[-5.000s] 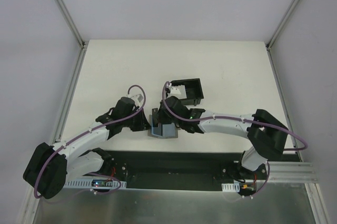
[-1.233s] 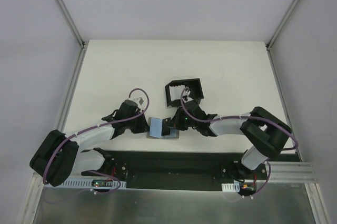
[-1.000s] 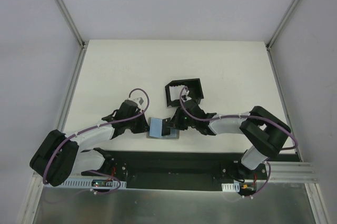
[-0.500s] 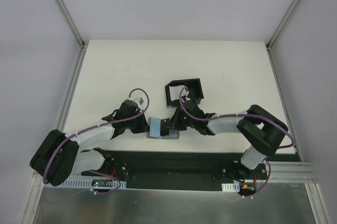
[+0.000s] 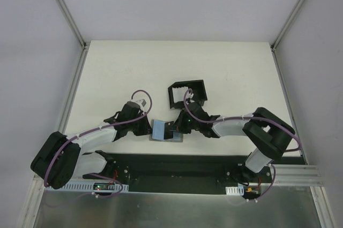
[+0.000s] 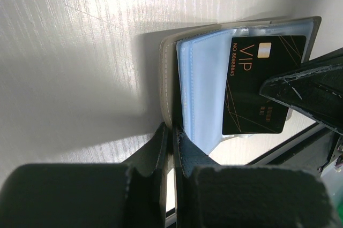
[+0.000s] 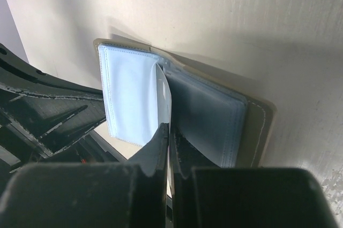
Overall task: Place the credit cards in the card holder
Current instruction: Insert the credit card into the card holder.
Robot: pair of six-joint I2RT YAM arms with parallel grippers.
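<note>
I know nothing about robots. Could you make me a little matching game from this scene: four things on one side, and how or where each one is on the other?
Things:
1. wallet
2. card
3. box
4. left fingers

Descriptions:
A. black, beyond the wallet and apart from it
B. shut on the wallet's edge
C. lying open, grey cover
D. dark, with gold VIP lettering

Pairs: 1-C, 2-D, 3-A, 4-B

opened out flat on the surface (image 5: 118, 78) since five seconds ago, grey folding wallet (image 5: 159, 130), pale blue sleeves showing; drawn back off black plastic open-topped box frame (image 5: 187, 85), right hand (image 5: 174, 128).
</note>
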